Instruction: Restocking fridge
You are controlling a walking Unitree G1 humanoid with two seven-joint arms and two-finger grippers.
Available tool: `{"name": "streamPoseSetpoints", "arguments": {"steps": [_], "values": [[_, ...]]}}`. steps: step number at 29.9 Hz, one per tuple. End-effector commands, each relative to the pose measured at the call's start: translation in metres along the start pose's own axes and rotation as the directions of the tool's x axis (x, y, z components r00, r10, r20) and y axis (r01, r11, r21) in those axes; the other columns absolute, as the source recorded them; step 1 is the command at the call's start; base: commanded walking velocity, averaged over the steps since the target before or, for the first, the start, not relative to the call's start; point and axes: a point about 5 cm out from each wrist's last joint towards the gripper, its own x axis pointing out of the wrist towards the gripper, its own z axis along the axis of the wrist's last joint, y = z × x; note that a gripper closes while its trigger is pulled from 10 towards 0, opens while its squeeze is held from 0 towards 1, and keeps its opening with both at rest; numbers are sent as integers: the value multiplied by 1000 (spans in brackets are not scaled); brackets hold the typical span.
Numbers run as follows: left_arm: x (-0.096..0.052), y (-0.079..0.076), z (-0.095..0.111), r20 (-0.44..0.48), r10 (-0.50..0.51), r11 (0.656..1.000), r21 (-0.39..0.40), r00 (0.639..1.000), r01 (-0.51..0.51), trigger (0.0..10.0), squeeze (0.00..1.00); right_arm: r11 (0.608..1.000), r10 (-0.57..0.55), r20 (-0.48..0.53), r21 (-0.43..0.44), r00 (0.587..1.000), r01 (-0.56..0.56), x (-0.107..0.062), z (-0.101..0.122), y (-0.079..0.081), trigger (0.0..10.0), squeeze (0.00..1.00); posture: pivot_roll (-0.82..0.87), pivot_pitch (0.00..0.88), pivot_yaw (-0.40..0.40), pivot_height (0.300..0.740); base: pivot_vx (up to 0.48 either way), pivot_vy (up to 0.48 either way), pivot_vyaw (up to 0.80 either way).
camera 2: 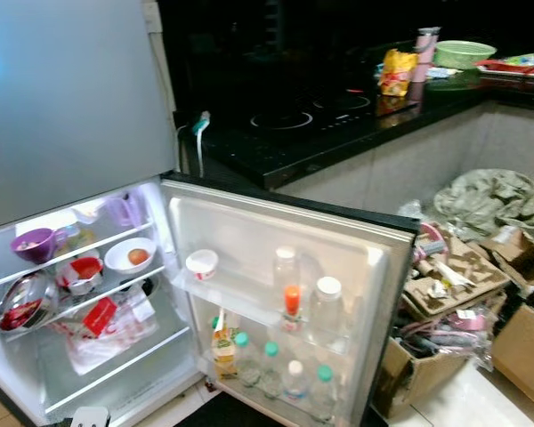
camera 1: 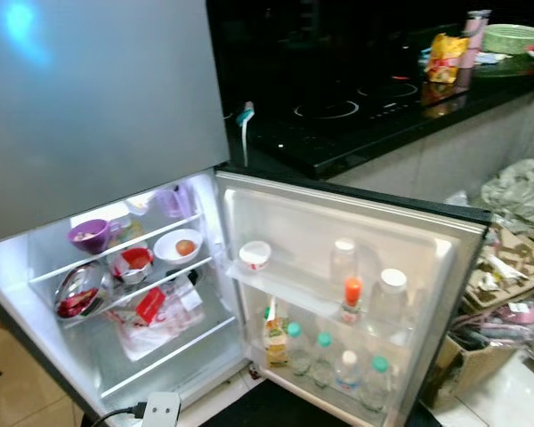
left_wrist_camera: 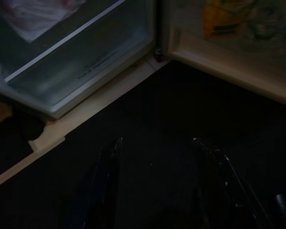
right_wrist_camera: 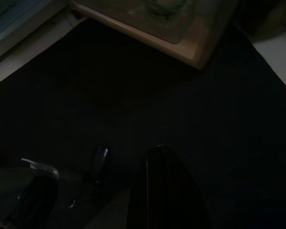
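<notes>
While the small white-lined fridge (camera 1: 36, 267) stands with its door (camera 1: 427, 240) swung fully open, no item is in hand, so the step reads as survey before the first pick.

Black glossy worktop (camera 1: 356, 133) runs behind the fridge; built-in hob rings at its middle. Candidate stock sits at its far right corner: yellow snack bag (camera 1: 445, 55), pink tumbler (camera 1: 473, 31), green plastic basket (camera 1: 514, 37). Teal-ended white cable (camera 1: 245, 116) hangs at the front left edge.

Cardboard boxes with clutter (camera 2: 454, 285) on the floor, right of the door.

Fridge interior, glass shelves: purple plastic bowl (camera 1: 89, 235) on the top shelf; white bowl holding an egg-like item (camera 1: 179, 246) and red-and-white dish (camera 1: 135, 260) on the middle shelf; foil-covered dish (camera 1: 78, 292) at its left end; crumpled plastic bag with red pack (camera 1: 156, 311) below. Lowest shelf looks free.

Door racks: white tub (camera 1: 254, 254), clear bottles, one orange-capped bottle (camera 1: 352, 298) on the upper rack; yellow juice carton (camera 1: 276, 342) and green-capped bottles (camera 1: 324, 356) on the lower rack.

Left claw (left_wrist_camera: 157, 186): fingers well apart, holding nothing, hanging over the dark floor mat (left_wrist_camera: 181, 119) by the fridge's bottom edge. Right claw (right_wrist_camera: 128, 186): very dark; cannot tell how far open, nothing visibly held.

Next move, judged: turn toward the worktop's far right corner, reach and grasp one item, then carry it to a free shelf.
</notes>
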Motion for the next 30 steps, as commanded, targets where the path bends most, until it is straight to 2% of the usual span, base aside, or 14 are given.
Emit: {"name": "streamPoseSetpoints", "arguments": {"steps": [1, 8, 13, 26, 30], "values": [[-2, 3, -4, -24, 6, 1000, 12, 1000, -6, 10000, 0, 1000, -3, 2, 5, 1000, 3, 0, 0, 0, 10000, 0, -32, 89, 69, 740, 0, -390, 0], [-2, 4, -5, -28, 10, 1000, 10, 1000, -10, 10000, 0, 1000, 6, 14, 10, 1000, -6, 1, 3, 3, 10000, 0, -28, 94, 68, 740, 0, -389, 0], [-4, 12, -5, -13, 81, 997, -7, 997, -81, 10000, 0, 1000, 12, 20, 8, 1000, -12, 1, 4, 4, 10000, 0, -27, 95, 68, 740, 0, 0, 0], [-3, 12, -3, -6, 76, 997, -14, 997, -76, 10000, 0, 1000, 22, 51, 9, 998, -23, 3, 14, 5, 10000, 0, -24, 94, 67, 740, 0, 0, 0], [-3, 10, -3, -11, 64, 998, -12, 998, -65, 10000, 0, 1000, 26, 57, 7, 998, -27, 4, 17, 7, 10000, 0, -21, 94, 63, 740, 0, -480, 0]]}}
